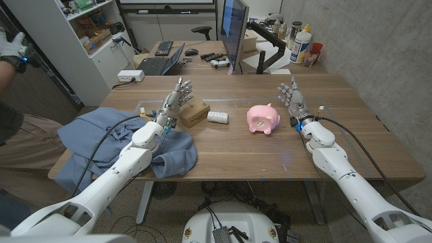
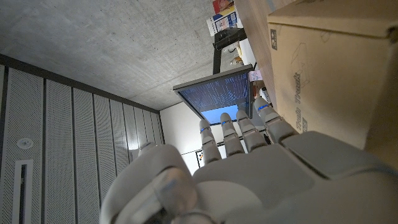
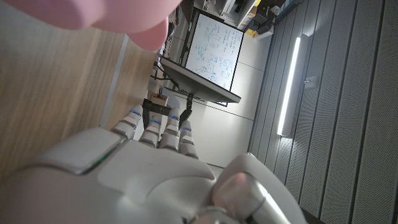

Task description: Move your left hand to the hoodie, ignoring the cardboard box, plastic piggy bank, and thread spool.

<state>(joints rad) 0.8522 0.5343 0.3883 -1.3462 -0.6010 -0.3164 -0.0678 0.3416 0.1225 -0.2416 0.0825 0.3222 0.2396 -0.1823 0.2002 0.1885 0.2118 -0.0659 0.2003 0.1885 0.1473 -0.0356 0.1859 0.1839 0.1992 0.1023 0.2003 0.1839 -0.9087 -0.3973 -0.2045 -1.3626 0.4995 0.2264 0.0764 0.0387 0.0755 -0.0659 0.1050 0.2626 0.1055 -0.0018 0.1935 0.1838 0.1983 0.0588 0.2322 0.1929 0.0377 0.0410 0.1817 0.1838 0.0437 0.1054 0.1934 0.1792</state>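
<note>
**Hand and Arm Pose at the Bench**

Left arm: enters from the lower left of the head view and extends diagonally toward the centre of the frame, crossing above the hoodie. The left hand is raised at the end of the arm, left of centre, with the fingers straight, slightly apart and directed toward the far side of the bench. The fingers are extended and grip nothing. In the left wrist view the left hand shows its palm, fingers straight and side by side, with the cardboard box close beside them.

Right arm: enters from the lower right of the head view. The right hand stands right of centre, fingers straight and apart, holding nothing. In the right wrist view the right hand shows its palm, with the pink piggy bank near its fingertips.

Task item: the blue hoodie lies crumpled at the left of the head view, over the left edge of the bench, under and beside the left forearm.

Other items, head view: cardboard box just right of the left hand; white thread spool beside the box; piggy bank between the spool and the right hand.
</note>
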